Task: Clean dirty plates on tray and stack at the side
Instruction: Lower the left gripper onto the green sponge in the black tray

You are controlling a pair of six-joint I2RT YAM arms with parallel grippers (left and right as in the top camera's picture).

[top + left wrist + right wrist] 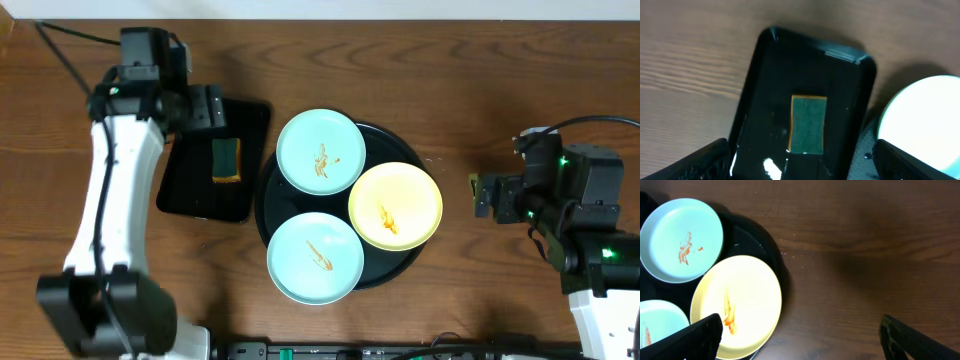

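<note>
Overhead, three small round plastic plates are seen lying flat and face up on the large round glossy black tray point(290, 203), which sits at the middle of the brown wooden table point(500, 80). A pale mint-blue plate point(320, 152) is placed at the tray's far side, a pale yellow plate point(395, 206) at its right, overhanging the rim, and a second mint-blue plate point(315, 257) at its near side, also over the rim. The three plates are set edge to edge or slightly overlapped. Being round, they have no long axis, but each bears a thin orange-brown sauce smear near its centre: the far plate's smear runs nearly straight away from the robot, while the other two are slanted. A smaller rectangular black tray point(213, 160) lies just left of the round one, with a green sponge point(227, 160) on it, its long side parallel to that tray's long side. The left gripper point(203, 106) is held above this small tray, its fingers point(705, 160) spread wide with nothing between them. The right gripper point(480, 195) is held over bare table right of the yellow plate, likewise spread wide and empty.
</note>
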